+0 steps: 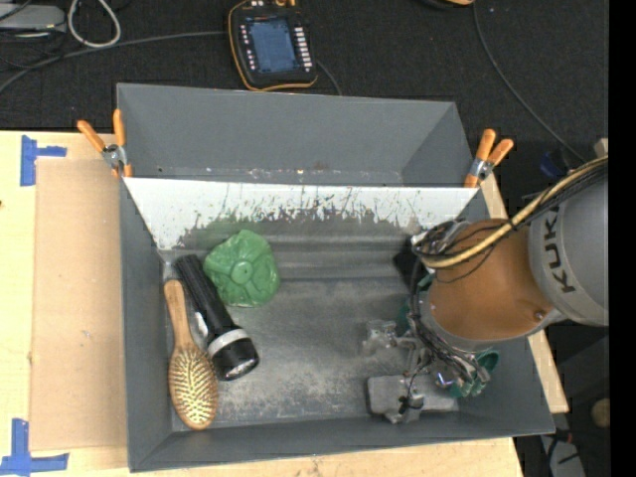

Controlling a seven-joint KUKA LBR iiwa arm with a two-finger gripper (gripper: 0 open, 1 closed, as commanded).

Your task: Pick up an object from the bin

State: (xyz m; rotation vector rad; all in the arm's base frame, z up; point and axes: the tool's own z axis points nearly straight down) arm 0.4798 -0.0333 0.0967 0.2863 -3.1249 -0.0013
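From where I'm sitting, the gripper is down low in the lower right corner of the bin. It's right over a small grey blocky thing lying on the floor there. I honestly can't tell if it's spread or clamped, since the orange wrist cover and cables crowd it. Well apart on the left are a black flashlight, a wooden hairbrush just beside it, and a green lumpy thing.
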